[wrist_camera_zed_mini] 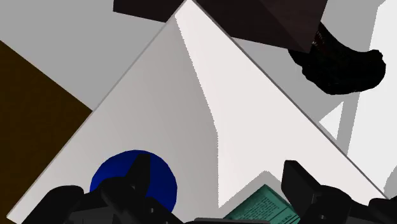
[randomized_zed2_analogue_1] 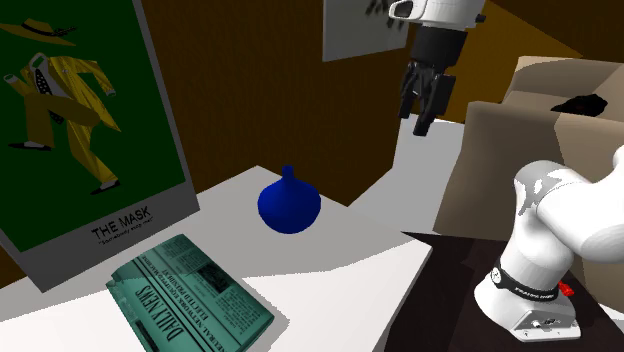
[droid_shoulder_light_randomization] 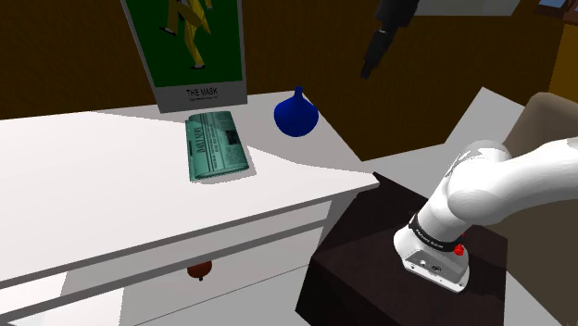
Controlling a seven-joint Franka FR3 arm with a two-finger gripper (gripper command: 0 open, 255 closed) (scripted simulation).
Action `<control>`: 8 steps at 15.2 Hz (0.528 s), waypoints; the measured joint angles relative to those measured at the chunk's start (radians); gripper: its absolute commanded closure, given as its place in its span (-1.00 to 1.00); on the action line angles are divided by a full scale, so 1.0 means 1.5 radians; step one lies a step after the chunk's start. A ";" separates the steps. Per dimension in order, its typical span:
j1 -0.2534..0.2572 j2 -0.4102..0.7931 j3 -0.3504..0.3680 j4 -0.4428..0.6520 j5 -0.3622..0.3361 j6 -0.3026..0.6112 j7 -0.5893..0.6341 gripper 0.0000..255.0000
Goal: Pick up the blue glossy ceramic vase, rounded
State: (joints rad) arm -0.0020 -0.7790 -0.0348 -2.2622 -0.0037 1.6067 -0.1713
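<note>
A round, glossy blue vase (droid_shoulder_light_randomization: 295, 113) with a narrow neck stands upright near the far corner of the white table (droid_shoulder_light_randomization: 102, 176). The same vase (randomized_zed2_analogue_1: 288, 203) sits to the right of a leaning poster in the second exterior view. My black gripper (droid_shoulder_light_randomization: 370, 68) hangs in the air above the table's corner, higher than the vase and to its right in the shoulder view. Seen from the second exterior camera, the gripper (randomized_zed2_analogue_1: 418, 120) points downward. In the wrist view the gripper (wrist_camera_zed_mini: 216, 178) is open, with the vase (wrist_camera_zed_mini: 159, 181) far below, partly behind one finger (wrist_camera_zed_mini: 140, 168).
A green folded newspaper (droid_shoulder_light_randomization: 216, 144) lies on the table beside the vase, and a tall poster (droid_shoulder_light_randomization: 185, 46) leans behind it. A drawer with a red knob (droid_shoulder_light_randomization: 199, 270) sits under the tabletop. The dark stand (droid_shoulder_light_randomization: 370, 250) abuts the table; a beige box (randomized_zed2_analogue_1: 560, 120) stands beyond.
</note>
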 measured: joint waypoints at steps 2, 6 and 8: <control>0.000 0.009 -0.004 0.002 -0.001 0.007 -0.004 -1.00; 0.001 0.086 -0.031 0.015 -0.001 0.064 -0.035 -1.00; 0.003 0.126 -0.042 0.025 0.002 0.091 -0.049 -1.00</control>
State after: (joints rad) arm 0.0020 -0.5896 -0.0984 -2.2241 -0.0004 1.7434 -0.2443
